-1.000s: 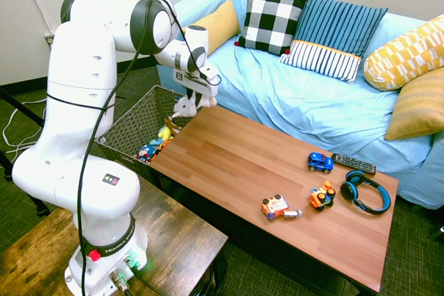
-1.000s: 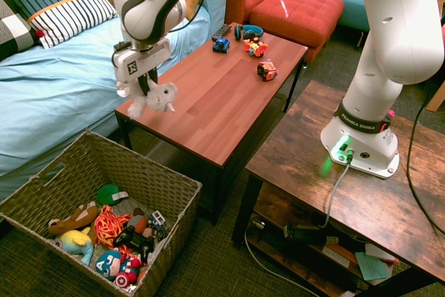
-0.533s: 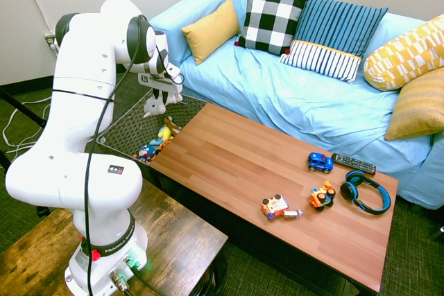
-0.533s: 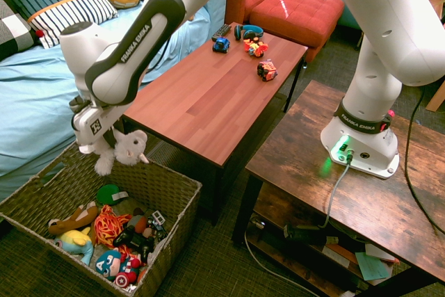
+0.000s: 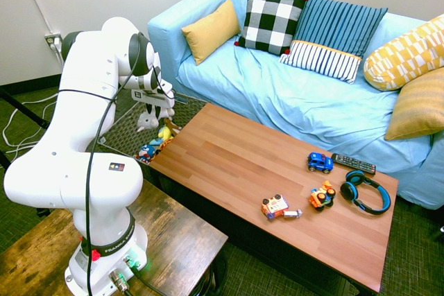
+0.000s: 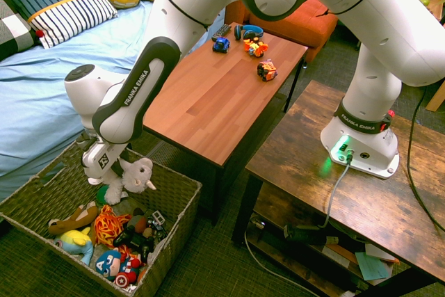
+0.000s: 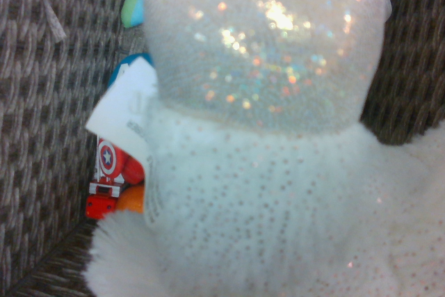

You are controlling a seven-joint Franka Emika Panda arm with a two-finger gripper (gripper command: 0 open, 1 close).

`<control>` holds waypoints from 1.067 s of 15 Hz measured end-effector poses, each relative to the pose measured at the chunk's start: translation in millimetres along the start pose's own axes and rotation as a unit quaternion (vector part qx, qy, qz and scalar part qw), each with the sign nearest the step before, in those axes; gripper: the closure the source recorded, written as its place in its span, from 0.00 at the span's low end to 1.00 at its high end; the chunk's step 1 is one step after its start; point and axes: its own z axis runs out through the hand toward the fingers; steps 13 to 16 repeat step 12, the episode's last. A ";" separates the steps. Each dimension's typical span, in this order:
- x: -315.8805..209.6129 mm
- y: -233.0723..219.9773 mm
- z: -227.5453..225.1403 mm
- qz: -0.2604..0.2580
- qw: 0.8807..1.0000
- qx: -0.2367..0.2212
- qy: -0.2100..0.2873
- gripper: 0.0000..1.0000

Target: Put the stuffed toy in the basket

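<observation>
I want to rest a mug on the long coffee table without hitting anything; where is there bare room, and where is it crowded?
Bare: the broad stretch of the coffee table from its basket end to the red-and-white toy, bordered lengthwise by the sofa. Crowded: the far end, with that toy, the orange toy, blue car, remote and headphones.

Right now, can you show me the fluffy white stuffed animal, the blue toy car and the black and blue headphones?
Fluffy white stuffed animal (image 6: 136,174): second exterior view, on its head.
Blue toy car (image 5: 320,162): first exterior view, on its body.
Black and blue headphones (image 5: 384,200): first exterior view, on the band.
</observation>
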 end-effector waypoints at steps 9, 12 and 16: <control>-11.1 -5.1 10.1 -0.004 1.000 -0.017 0.018 0.00; -3.6 -5.9 5.1 -0.004 0.999 -0.018 0.027 0.00; -3.6 -5.9 5.1 -0.004 0.999 -0.018 0.027 0.00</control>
